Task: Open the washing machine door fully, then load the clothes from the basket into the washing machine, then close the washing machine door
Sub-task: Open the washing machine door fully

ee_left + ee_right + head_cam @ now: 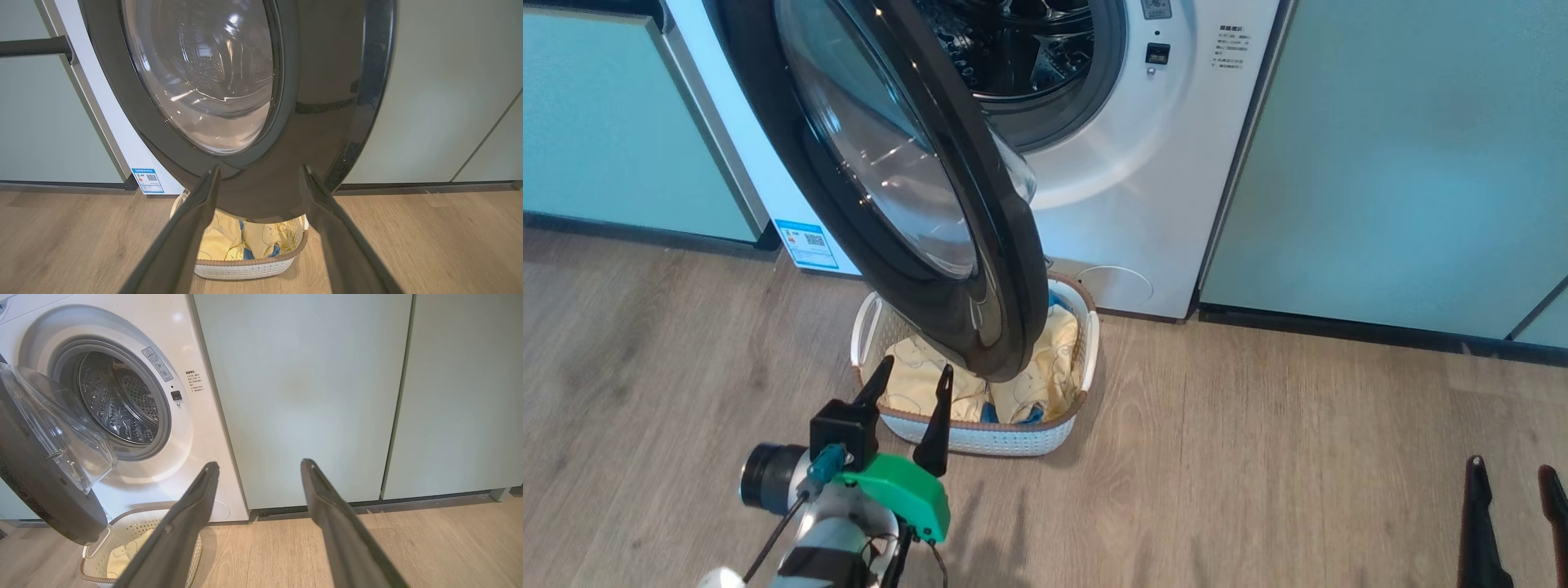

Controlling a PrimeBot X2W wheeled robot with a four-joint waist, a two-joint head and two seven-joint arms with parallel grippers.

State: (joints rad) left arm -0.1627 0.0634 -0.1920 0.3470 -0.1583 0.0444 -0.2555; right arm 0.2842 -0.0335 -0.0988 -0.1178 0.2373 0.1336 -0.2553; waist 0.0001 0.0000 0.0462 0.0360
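The white washing machine (pixel 1168 180) stands between pale green cabinets. Its round black-rimmed door (pixel 898 180) hangs partly open, swung out over the basket. The steel drum (pixel 118 404) shows behind it. On the floor under the door sits the cream basket (pixel 980 433) holding the pale yellow clothes (pixel 1037 376). My left gripper (pixel 915 380) is open, just in front of the basket's near rim and below the door's lower edge. In the left wrist view its fingers (pixel 196 220) frame the door rim (pixel 327 122). My right gripper (pixel 1511 482) is open at the lower right, far from the basket.
Pale green cabinet doors (pixel 1405 163) flank the washer on both sides. A dark plinth (pixel 1339 327) runs along their base. Wood-look floor (pixel 1258 474) stretches in front. A blue energy sticker (pixel 806 243) marks the washer's lower left corner.
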